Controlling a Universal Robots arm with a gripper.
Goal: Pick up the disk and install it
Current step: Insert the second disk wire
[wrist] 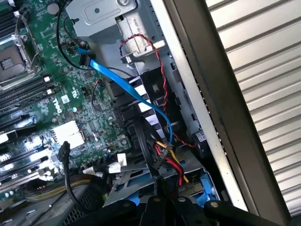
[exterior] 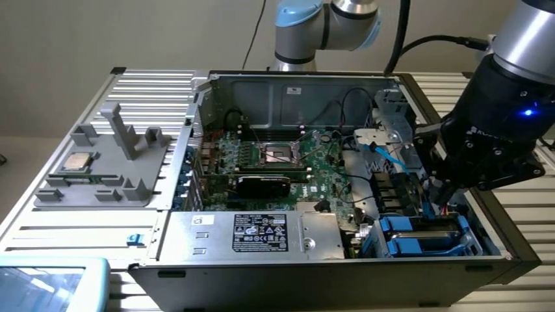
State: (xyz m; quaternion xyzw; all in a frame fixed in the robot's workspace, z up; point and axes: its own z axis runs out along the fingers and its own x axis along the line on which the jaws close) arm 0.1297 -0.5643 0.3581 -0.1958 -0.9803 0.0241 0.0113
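Note:
In the exterior view the open computer case [exterior: 217, 104] lies on a slatted table. The disk [exterior: 422, 235], grey with blue rails along its edges, sits in the drive cage at the case's near corner on the exterior view's right. My gripper [exterior: 432, 200] hangs just above that cage, inside the case wall, with its fingers together and nothing visible between them. In the wrist view my gripper [wrist: 169, 209] is dark and shut, directly over the disk's grey metal [wrist: 127, 186] and blue rail [wrist: 207, 194].
Red, yellow and black power wires [wrist: 171, 165] and a blue data cable [wrist: 127, 84] run close by the gripper. The motherboard [exterior: 277, 162] fills the case middle, and a silver box with black label [exterior: 260, 234] sits near. A grey fixture holding a small chip [exterior: 78, 161] stands on the exterior view's left.

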